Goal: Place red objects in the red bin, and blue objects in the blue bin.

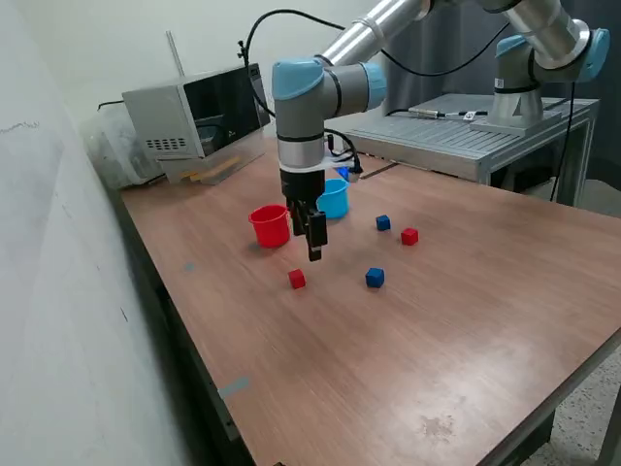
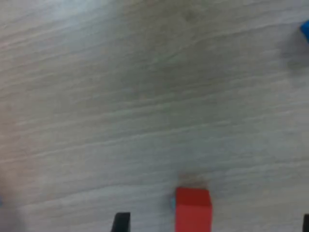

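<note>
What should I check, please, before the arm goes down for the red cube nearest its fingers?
1. Gripper empty: ok, nothing between the fingers.
2. Fingers open: ok, wrist view shows them apart with the near red cube between.
3. Cube centred: not ok, it sits nearer one finger.
4. Cube free of neighbours: ok, near blue cube stands apart.
5. Red cup upright and open: ok.
6. Height above table: cannot tell exactly; the fingers hang above it.
</note>
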